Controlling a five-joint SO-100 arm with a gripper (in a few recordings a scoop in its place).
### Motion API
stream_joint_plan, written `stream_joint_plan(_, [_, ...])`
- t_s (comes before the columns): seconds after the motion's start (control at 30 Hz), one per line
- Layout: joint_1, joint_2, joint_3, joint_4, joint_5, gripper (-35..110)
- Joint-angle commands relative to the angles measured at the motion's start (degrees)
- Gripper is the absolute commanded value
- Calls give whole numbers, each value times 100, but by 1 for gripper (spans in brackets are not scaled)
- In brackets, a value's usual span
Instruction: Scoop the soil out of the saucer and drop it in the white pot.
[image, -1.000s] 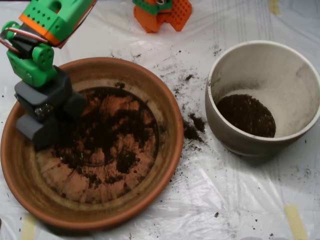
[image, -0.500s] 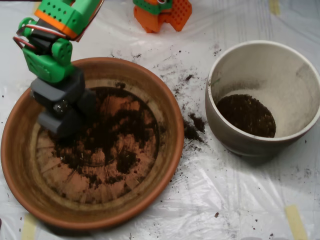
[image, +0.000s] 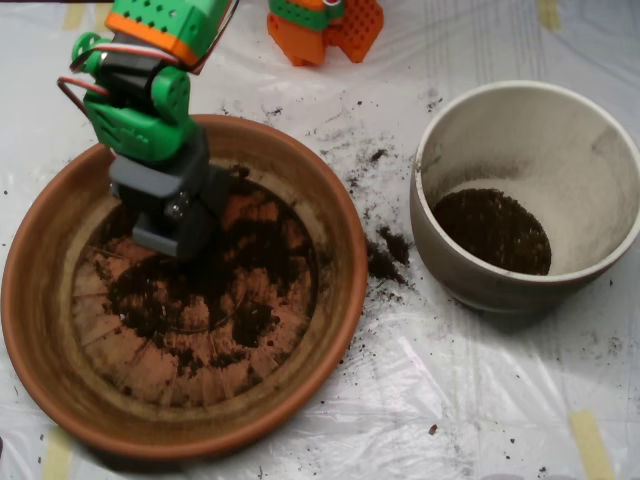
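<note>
**potfan:** so what was on the table at that moment?

**dirtbot_dave:** One terracotta saucer (image: 40, 300), one white pot (image: 600, 170), one arm (image: 150, 100). Saucer sat on the left, pot close beside it at about 3 o'clock, everything on a clear plastic sheet (image: 450, 400).

**potfan:** and the soil?

**dirtbot_dave:** Three places. Most of the soil (image: 200, 290) was smeared thin across the saucer's ridged base, thicker through the middle and up toward 12 o'clock, with bare orange showing at 5 to 7 o'clock. A second dark layer sat at the bottom of the pot. A few small clumps and scattered crumbs lay on the sheet between the two, just off the saucer's 3 o'clock rim.

**potfan:** where was the scoop?

**dirtbot_dave:** The grey scoop (image: 180, 232) was down inside the saucer around 11 o'clock of the base, at the edge of the soil patch, with the green and orange arm reaching in from the top left. Its halves were together. One orange base block (image: 330, 30) sat at the top edge.
</note>
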Motion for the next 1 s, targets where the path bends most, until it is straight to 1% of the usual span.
stream_joint_plan(0.0, [-396,1424,62,149,70,0])
stream_joint_plan(0.2, [-1318,3199,448,220,97,0])
stream_joint_plan(0.43, [-2979,4931,633,615,-299,-1])
stream_joint_plan(0.57, [-3753,4931,88,914,-343,-1])
stream_joint_plan(0.73, [-4518,4395,-633,1134,-422,-1])
stream_joint_plan(0.97, [-5344,3806,-949,1169,-1055,-1])
